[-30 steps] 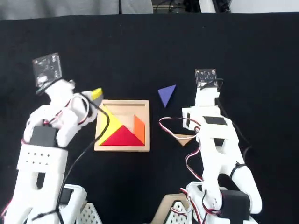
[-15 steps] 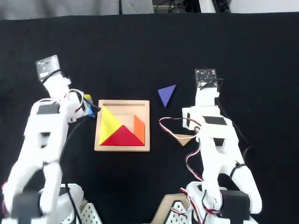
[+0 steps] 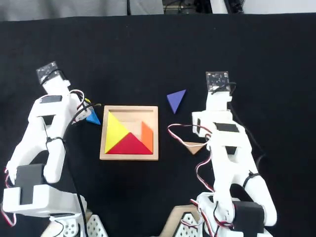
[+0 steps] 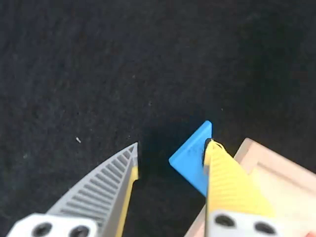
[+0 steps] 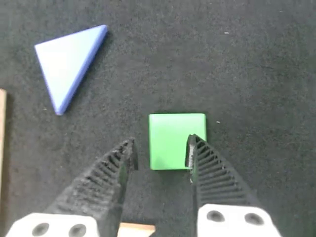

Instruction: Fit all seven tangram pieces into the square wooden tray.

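Between the left fingers (image 4: 227, 182): nothing is gripped; they are spread, the blue triangle (image 4: 190, 158) at one tip, just outside the tray (image 3: 129, 157).
Beneath the released right fingers (image 5: 212, 177): the green square (image 5: 173, 140), ungrasped.
Risk: the off-centre triangle could be shoved away on closing.

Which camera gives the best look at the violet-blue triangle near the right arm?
The right wrist view: the violet-blue triangle lies whole and close, with its side face visible. In the high view the triangle is whole but far off.
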Controlling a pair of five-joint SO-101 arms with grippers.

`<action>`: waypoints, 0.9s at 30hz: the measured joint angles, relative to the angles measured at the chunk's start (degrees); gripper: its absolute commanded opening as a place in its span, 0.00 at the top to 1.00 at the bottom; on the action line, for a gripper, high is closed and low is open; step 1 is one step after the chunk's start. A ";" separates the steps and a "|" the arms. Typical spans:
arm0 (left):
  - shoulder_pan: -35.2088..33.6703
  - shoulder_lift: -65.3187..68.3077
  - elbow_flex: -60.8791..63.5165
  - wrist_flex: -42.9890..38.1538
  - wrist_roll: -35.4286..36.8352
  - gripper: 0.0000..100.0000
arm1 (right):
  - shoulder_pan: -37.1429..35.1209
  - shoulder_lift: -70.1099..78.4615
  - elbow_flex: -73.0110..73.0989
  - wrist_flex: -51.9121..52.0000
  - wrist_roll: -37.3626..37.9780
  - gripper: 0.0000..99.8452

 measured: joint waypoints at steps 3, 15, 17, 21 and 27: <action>0.35 0.18 -0.09 -1.67 5.19 0.78 | -1.05 0.00 0.00 0.00 0.00 0.83; 5.36 3.08 0.35 -3.87 8.70 0.78 | -1.05 0.00 0.00 0.00 0.00 0.83; 5.36 4.40 0.09 -3.78 8.70 0.78 | -1.05 0.00 0.00 0.00 0.00 0.83; 5.27 7.56 -3.87 0.53 8.70 0.78 | -1.05 0.00 0.00 0.00 0.00 0.83; 5.10 12.57 -10.02 5.98 8.88 0.78 | -1.05 0.00 0.00 0.00 0.00 0.83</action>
